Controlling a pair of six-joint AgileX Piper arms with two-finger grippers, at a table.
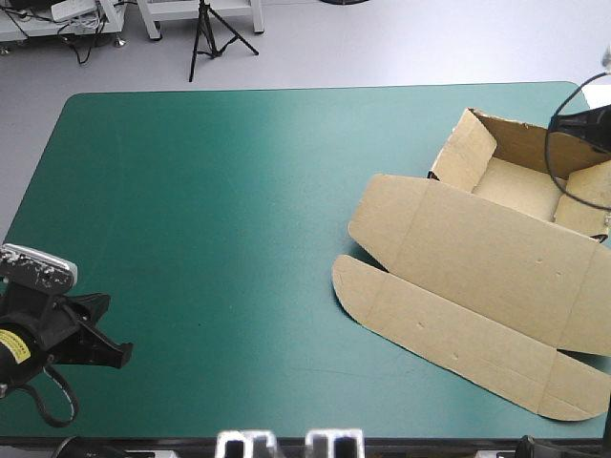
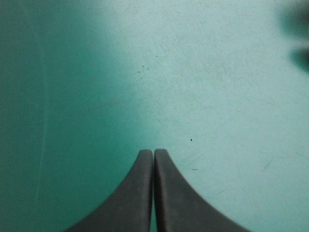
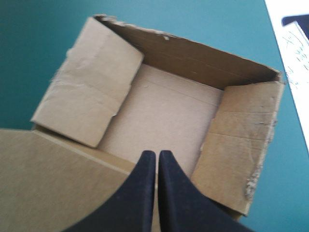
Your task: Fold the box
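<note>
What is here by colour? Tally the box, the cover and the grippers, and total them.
Brown: 1, the box
Black: 2, the left gripper and the right gripper
Teal-green: 1, the cover
Total: 4

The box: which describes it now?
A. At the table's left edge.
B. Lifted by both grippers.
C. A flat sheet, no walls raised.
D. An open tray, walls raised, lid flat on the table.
D: the box has walls standing around an open tray, and its lid lies flat on the teal-green cover.
</note>
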